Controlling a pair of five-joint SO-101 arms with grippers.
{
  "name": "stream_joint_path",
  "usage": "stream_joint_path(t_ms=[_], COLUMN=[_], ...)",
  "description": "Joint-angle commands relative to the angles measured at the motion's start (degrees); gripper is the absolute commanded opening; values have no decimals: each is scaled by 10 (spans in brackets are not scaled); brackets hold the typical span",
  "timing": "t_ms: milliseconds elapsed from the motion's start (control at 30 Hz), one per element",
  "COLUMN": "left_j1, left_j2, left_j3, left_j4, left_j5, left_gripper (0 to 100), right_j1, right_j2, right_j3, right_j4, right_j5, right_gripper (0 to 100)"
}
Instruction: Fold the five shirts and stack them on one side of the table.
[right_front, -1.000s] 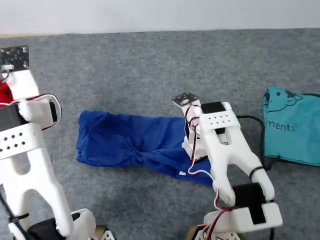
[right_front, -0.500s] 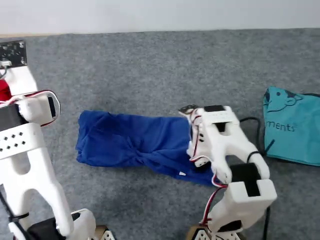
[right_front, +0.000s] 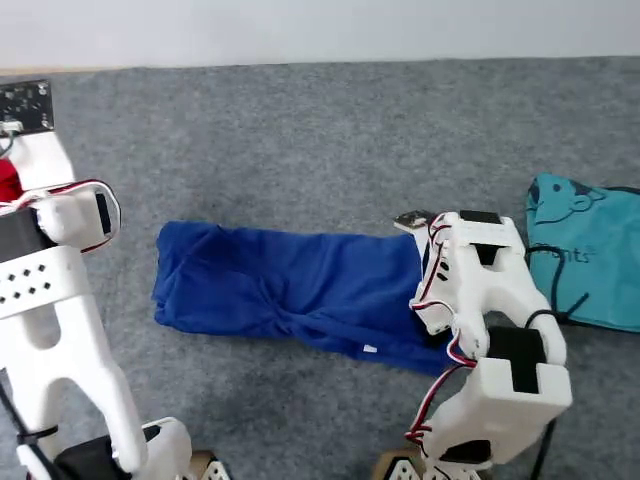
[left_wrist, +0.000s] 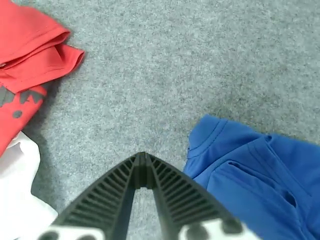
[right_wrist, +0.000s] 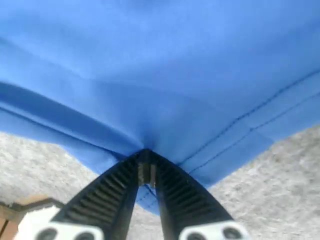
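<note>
Right hand (right_wrist: 145, 161): fingers pressed together, pinching a fold of the blue shirt (right_wrist: 160, 75) close to its stitched hem. The cloth puckers where it enters the grip, and grey table (right_wrist: 30, 150) shows past the hem.

Left hand (left_wrist: 145, 159): fingers pressed together with nothing between them, held above bare table (left_wrist: 165, 65). It sits near the collar end of the blue shirt (left_wrist: 250, 175) but apart from it.

High view, items:
- Blue shirt (right_front: 290, 285), one. It lies across the middle of the table (right_front: 300, 130), rumpled and partly folded, and its right end runs under the right arm (right_front: 480, 290).
- Teal shirt (right_front: 585, 250), one. It is folded flat with print on top, at the right edge of the table just beside the right arm.
- Red shirt (right_front: 8, 185), one. A sliver shows at the left edge, behind the left arm (right_front: 50, 290).

Left wrist view adds:
- More of the red shirt (left_wrist: 30, 55), which is crumpled and has a dark print.
- White cloth (left_wrist: 15, 190), one, just beside the red shirt. I cannot tell whether it is a shirt.

Right wrist view adds the pinch itself, which the right arm covers in the high view.

Count: two arms, two hands, and four pieces of cloth (blue, teal, red, white), of which one is folded and one partly folded.
</note>
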Motion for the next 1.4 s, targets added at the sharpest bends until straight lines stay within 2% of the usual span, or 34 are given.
stream_joint_path(t_ms=[0,167,267,400,533,667,933,1100,1233,1367], left_j1=[-3,-3,-3,-3,-3,-3,-11,-34,-34,-33], left_j2=[-23,-23,-23,-23,-23,-23,-23,-23,-23,-23], left_j3=[-3,-3,-3,-3,-3,-3,-3,-3,-3,-3], left_j4=[-11,-11,-9,-9,-8,-8,-8,-11,-10,-11], left_j5=[-20,-23,-23,-21,-20,-22,-23,-24,-44,-47], left_gripper=[3,3,3,3,3,3,3,3,3,3], right_j1=[23,17,-22,-91,-159,-192,-175,-128,-87,-57], right_j2=[-4,-44,-91,-131,-127,-88,34,56,55,55], right_j3=[-23,-40,-58,-64,-61,-61,-61,-59,-44,-37], right_j4=[18,45,61,73,76,57,5,8,8,8], right_j5=[23,30,24,-25,-58,-83,-81,-69,-36,-34], right_gripper=[10,9,9,9,9,9,9,9,9,9])
